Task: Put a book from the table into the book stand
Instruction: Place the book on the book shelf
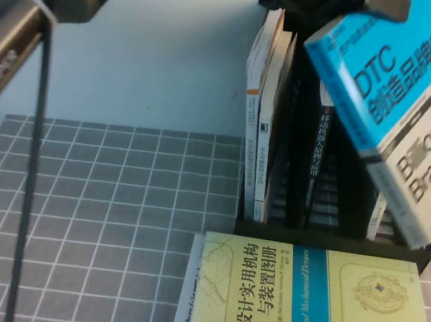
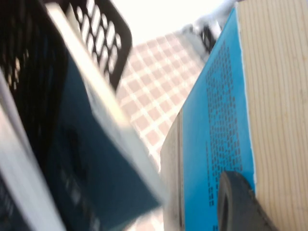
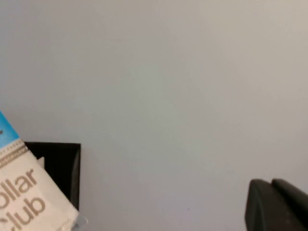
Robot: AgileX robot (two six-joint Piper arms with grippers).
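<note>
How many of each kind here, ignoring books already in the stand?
Books: 3 (cyan book gripped by the left end effector above the stand, yellow-green book on the table, white book under it)
Stand: 1
End effectors: 2 (right end effector facing the wall)
Total: 6

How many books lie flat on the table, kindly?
2: yellow-green book before black plastic rack; white book beneath it, mostly hidden. Left end effector grips cyan book above; right end effector faces wall.
</note>
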